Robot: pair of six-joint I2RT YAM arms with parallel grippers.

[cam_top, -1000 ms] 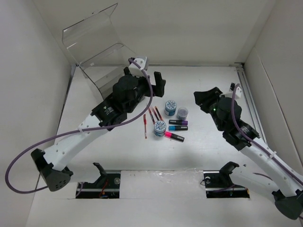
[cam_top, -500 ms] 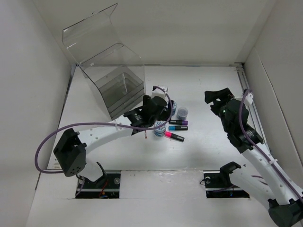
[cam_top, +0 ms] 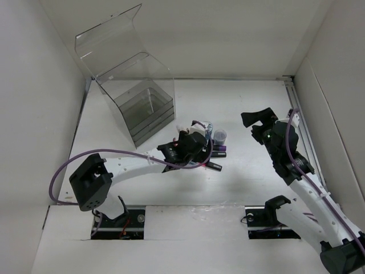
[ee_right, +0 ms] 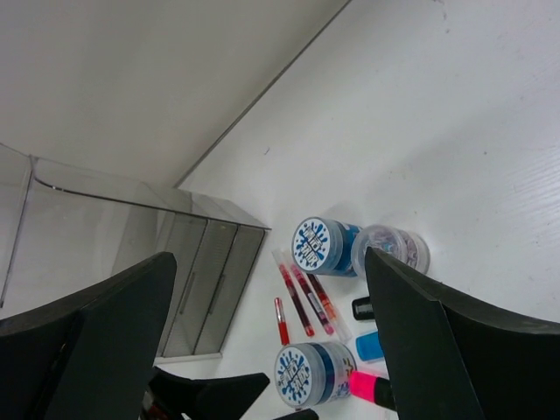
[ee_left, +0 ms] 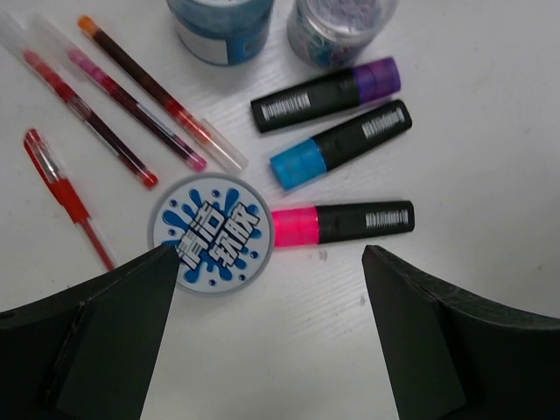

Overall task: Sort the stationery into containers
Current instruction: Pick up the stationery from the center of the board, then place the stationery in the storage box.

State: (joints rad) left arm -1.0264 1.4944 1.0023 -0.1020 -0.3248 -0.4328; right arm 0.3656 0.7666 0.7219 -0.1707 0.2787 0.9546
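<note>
Left gripper (ee_left: 269, 262), jaws wide and empty, poised low over the stationery cluster (cam_top: 206, 149) mid-scene, pink-capped marker (ee_left: 341, 223) and a lidded tub (ee_left: 210, 232) just past the fingertips. Marker's long axis left to right, along the jaw gap rather than across it, so a wrist turn likely needed; arm reached out flat from near left. Right gripper (cam_top: 256, 116) also open and empty, well apart to the right; clear box (cam_top: 142, 97) far left.

Your left arm (cam_top: 128, 164) and right arm (cam_top: 313, 197) wear white shells over black joint housings (cam_top: 91, 184), each trailing a purple cable (cam_top: 57, 174); the left gripper (ee_left: 269, 249) has black wedge fingers (ee_left: 105, 350).
</note>
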